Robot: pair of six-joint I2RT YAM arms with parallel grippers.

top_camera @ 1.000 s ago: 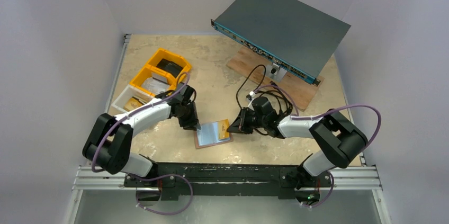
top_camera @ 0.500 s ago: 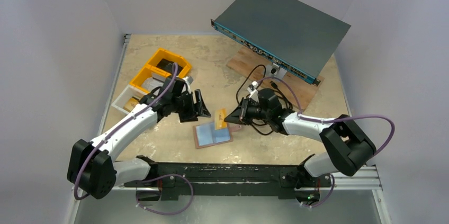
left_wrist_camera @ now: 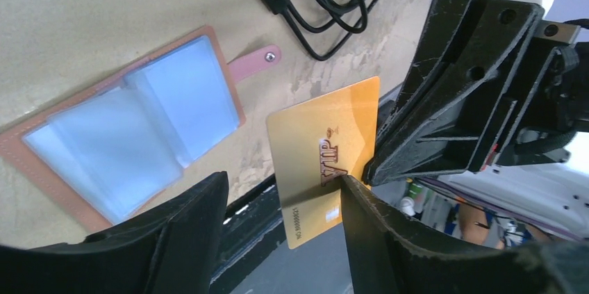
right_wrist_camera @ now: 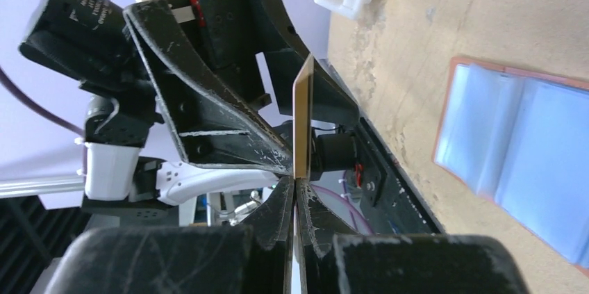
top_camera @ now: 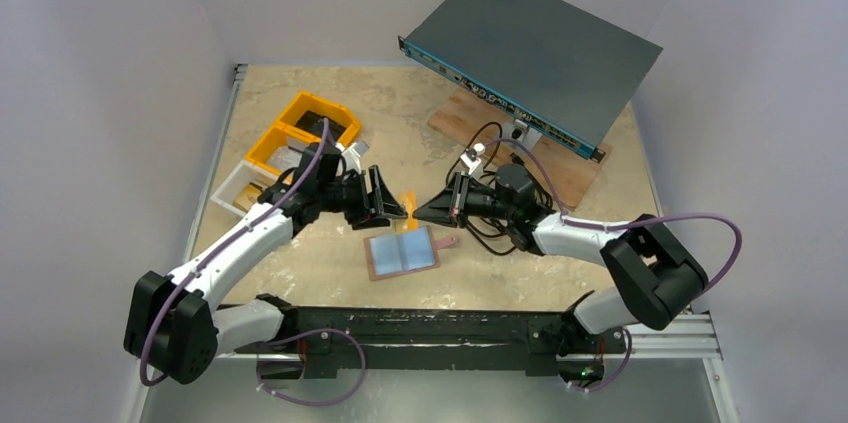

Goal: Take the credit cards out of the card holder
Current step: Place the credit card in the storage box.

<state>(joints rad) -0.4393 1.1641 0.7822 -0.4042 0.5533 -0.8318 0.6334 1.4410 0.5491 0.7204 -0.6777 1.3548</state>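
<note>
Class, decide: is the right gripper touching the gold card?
Touching. The right wrist view shows the gold card edge-on, its lower end pinched in the shut right gripper.

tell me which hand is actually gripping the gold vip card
The right hand: it is shut on the edge of the gold card, holding it in the air. The left hand is open, merely straddling the card.

Soft, even light from above; faint shadows; my left fingers [left_wrist_camera: 173, 238] blur along the wrist frame's bottom.
</note>
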